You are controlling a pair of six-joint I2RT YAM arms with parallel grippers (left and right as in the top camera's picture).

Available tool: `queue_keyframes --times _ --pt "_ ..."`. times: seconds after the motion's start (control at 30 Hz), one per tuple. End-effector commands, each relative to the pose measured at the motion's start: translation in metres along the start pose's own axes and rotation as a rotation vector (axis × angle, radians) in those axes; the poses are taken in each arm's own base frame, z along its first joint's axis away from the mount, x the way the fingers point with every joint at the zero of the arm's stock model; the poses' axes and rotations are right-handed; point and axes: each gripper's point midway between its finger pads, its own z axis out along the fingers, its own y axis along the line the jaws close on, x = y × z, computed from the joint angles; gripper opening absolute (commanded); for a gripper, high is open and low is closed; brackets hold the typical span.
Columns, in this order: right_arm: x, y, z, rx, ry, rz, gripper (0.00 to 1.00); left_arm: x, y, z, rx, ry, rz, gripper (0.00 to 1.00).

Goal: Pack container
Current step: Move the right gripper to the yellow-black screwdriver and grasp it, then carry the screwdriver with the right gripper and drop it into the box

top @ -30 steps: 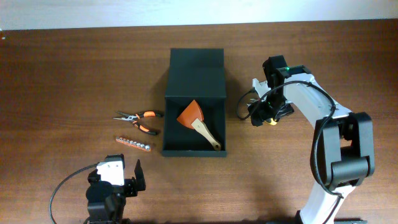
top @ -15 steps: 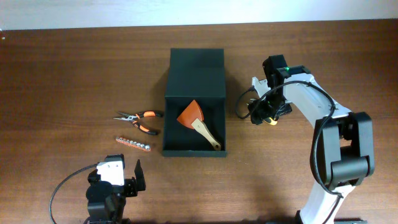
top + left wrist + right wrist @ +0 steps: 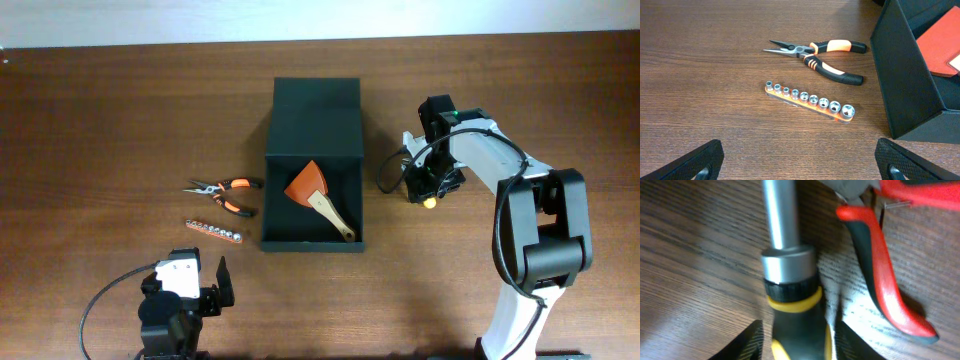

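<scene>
The container (image 3: 268,190), a dark green-black box, lies open mid-table with its flap lid (image 3: 316,103) folded back. An orange scraper (image 3: 318,195) with a wooden handle lies inside. My right gripper (image 3: 424,188) is low over the table to the box's right. In the right wrist view its open fingers (image 3: 796,345) straddle the black-and-yellow handle of a screwdriver (image 3: 790,280) with a steel shaft. My left gripper (image 3: 800,165) is wide open and empty near the front edge.
Orange-and-black needle-nose pliers (image 3: 225,190) and a rail of sockets (image 3: 215,232) lie left of the box; both show in the left wrist view (image 3: 815,55), (image 3: 810,101). Red-handled pliers (image 3: 880,255) lie right beside the screwdriver.
My right gripper has shifted slightly lower onto the screwdriver. The left arm has not moved.
</scene>
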Motion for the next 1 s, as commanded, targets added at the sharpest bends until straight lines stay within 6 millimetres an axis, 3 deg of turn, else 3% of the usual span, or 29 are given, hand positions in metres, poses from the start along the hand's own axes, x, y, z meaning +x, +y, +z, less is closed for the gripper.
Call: queue_keyframes --times 0.0,0.47,0.57,0.8,0.97 --pt "0.007 0.002 0.005 -0.019 0.028 0.03 0.4 0.0 0.0 0.0 -0.002 -0.006 0.016 0.99" --pt "0.004 0.003 -0.02 -0.017 0.022 0.03 0.15 0.0 0.0 0.0 -0.002 -0.006 0.016 0.99" --pt "0.001 0.004 -0.031 -0.013 0.0 0.032 0.14 0.0 0.0 0.0 -0.002 -0.006 0.016 0.99" --pt "-0.009 0.011 -0.079 -0.014 -0.057 0.021 0.14 0.0 0.0 0.0 -0.002 -0.006 0.016 0.99" --pt "-0.013 0.031 -0.123 -0.006 -0.119 -0.028 0.14 0.0 0.0 0.0 -0.002 -0.006 0.016 0.99"
